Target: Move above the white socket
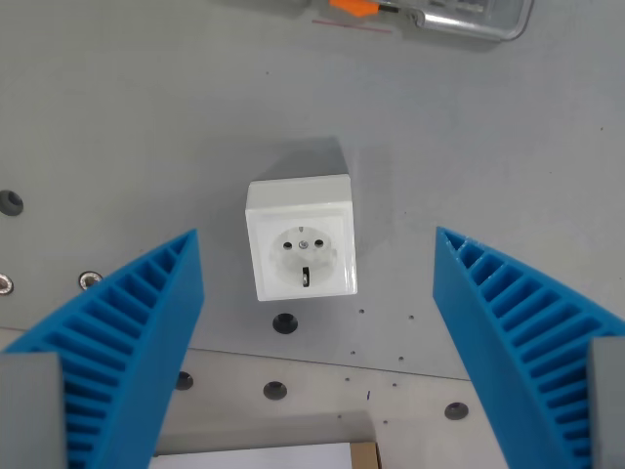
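The white socket (301,237) is a small square box with a round outlet face, standing on the grey table in the middle of the wrist view. My gripper (317,256) is open, with nothing between the two blue ribbed fingers. One finger (132,337) shows at the wrist view's lower left, the other finger (522,337) at its lower right. The socket lies between the two fingers and well below them.
A clear plastic object with an orange part (430,14) lies at the top edge. Several screw holes dot the grey table (488,147), one of them (284,322) just below the socket. A white sheet and a brown edge (293,454) show at the bottom.
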